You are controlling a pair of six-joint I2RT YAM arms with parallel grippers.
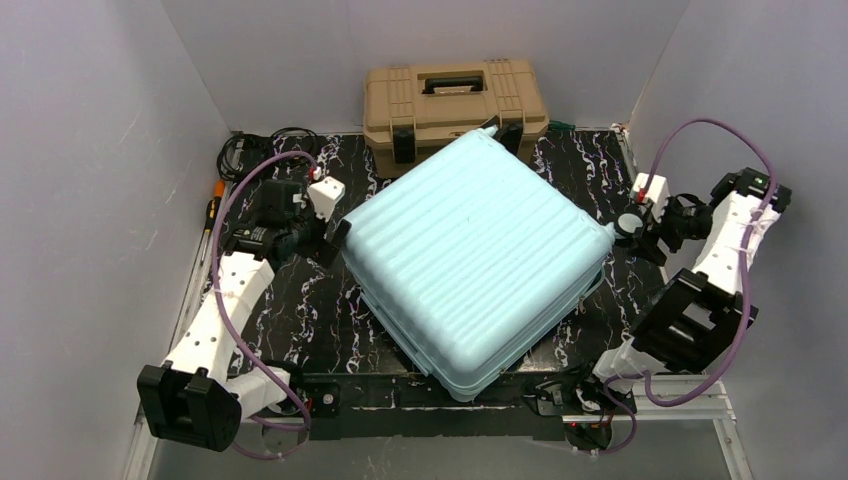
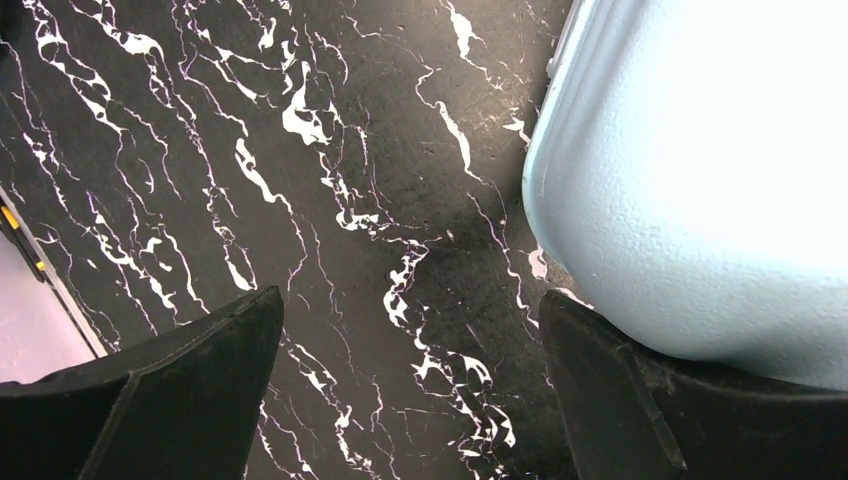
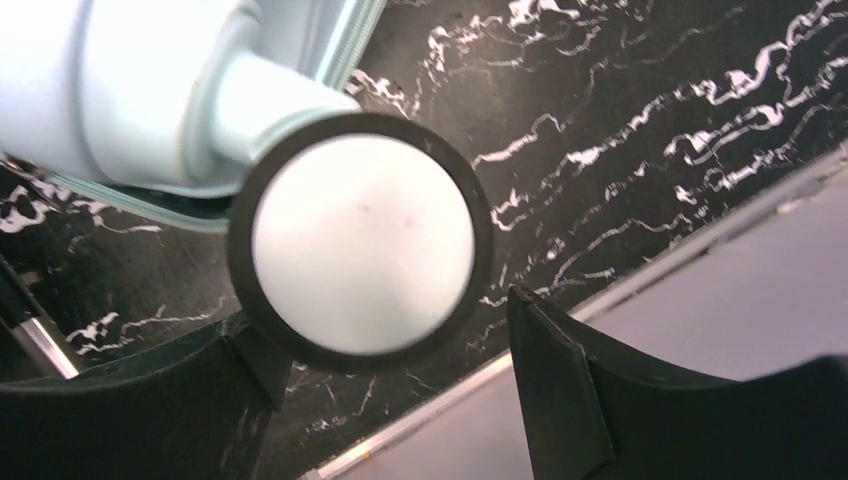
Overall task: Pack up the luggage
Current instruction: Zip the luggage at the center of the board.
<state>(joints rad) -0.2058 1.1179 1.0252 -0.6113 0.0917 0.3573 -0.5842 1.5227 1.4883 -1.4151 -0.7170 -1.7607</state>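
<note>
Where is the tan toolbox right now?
In the top view, the tan toolbox sits at the far middle of the table, just behind the closed luggage.

Suitcase (image 1: 475,255) shell is reading as hard moulded plastic, ribbed, with a soft satin sheen. Close up, near the table's left edge, its corner is showing a fine pebbled grain. Its wheel (image 3: 360,240) is presenting a smooth pale face ringed by a black, rubbery-looking tyre. Table top (image 2: 350,150) is looking like smooth black sheet with white marble veining, faintly glossy. Toolbox (image 1: 455,100) at the far edge is appearing as matt tan plastic with black plastic latches.
</note>
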